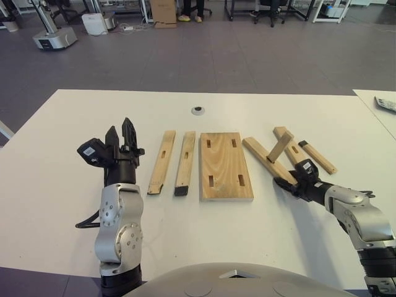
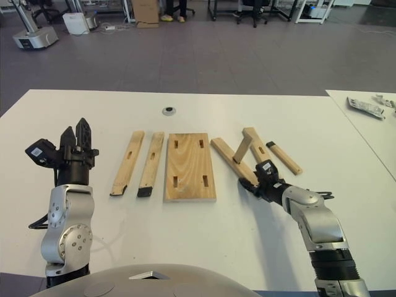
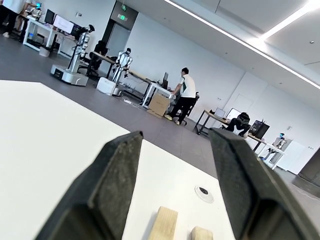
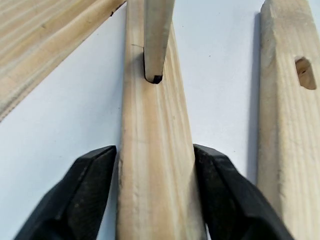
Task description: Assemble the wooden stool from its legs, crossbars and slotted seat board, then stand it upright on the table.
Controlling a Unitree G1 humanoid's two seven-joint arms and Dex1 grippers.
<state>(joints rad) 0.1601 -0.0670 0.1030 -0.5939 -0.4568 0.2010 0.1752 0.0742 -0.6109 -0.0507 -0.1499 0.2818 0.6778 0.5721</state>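
Closest in, the left arm stands with its forearm upright at the table's near left, and the left gripper [image 1: 120, 127] points up and away over the white table [image 1: 62, 154]. Its fingers [image 3: 107, 185] are spread apart with nothing between them. The right arm lies low and stretched forward on the near right. The right gripper [image 4: 155, 150] is clamped on the near end of a slotted leg [image 1: 257, 148], one dark finger pressed against each long side of the pale wood. This leg lies flat and runs diagonally just right of the seat board [image 1: 226, 164]. A crossbar [image 1: 280, 147] sits in the leg's slot and leans up at a tilt. The seat board lies flat in the middle of the table, a light rectangle with four small slots. Left of it, an outer leg [image 1: 162, 162] and an inner leg [image 1: 185, 162] lie side by side, apart from the board, with darkened near ends. Beyond the gripped leg, another slotted piece [image 1: 288, 141] and a shorter bar [image 1: 318, 158] rest flat. A round grommet [image 1: 198, 111] sits farther back.
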